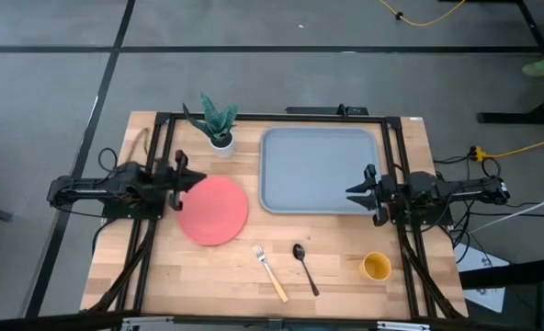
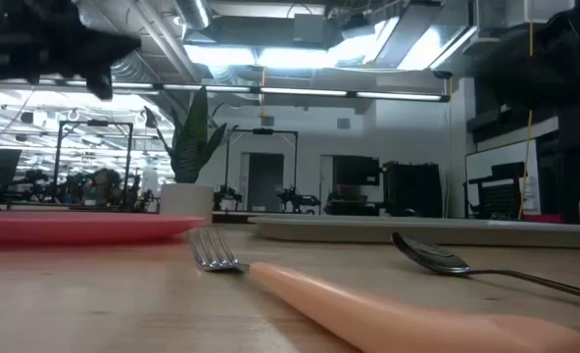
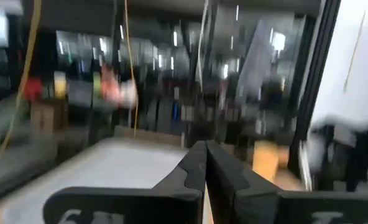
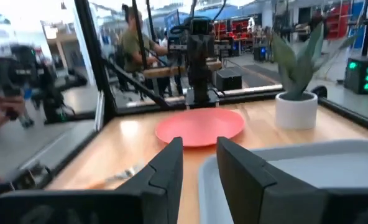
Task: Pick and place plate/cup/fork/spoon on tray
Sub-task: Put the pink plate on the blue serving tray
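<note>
The coral-red plate [image 1: 214, 210] lies flat on the wooden table left of centre; it also shows in the right wrist view [image 4: 199, 126]. The blue-grey tray [image 1: 318, 170] lies at the back right, with nothing on it. The tan-handled fork [image 1: 270, 273] and the dark spoon [image 1: 305, 268] lie near the front edge. The yellow cup [image 1: 376, 267] stands at the front right. My left gripper [image 1: 198, 180] is shut and empty, held in the air over the plate's left edge. My right gripper [image 1: 350, 193] is open a little and empty, held over the tray's right part.
A small white pot with a green plant [image 1: 219, 124] stands at the back, just left of the tray. Black frame rails [image 1: 162, 138] run along the table's left, right and far sides. A person [image 4: 134, 37] stands in the room beyond the table.
</note>
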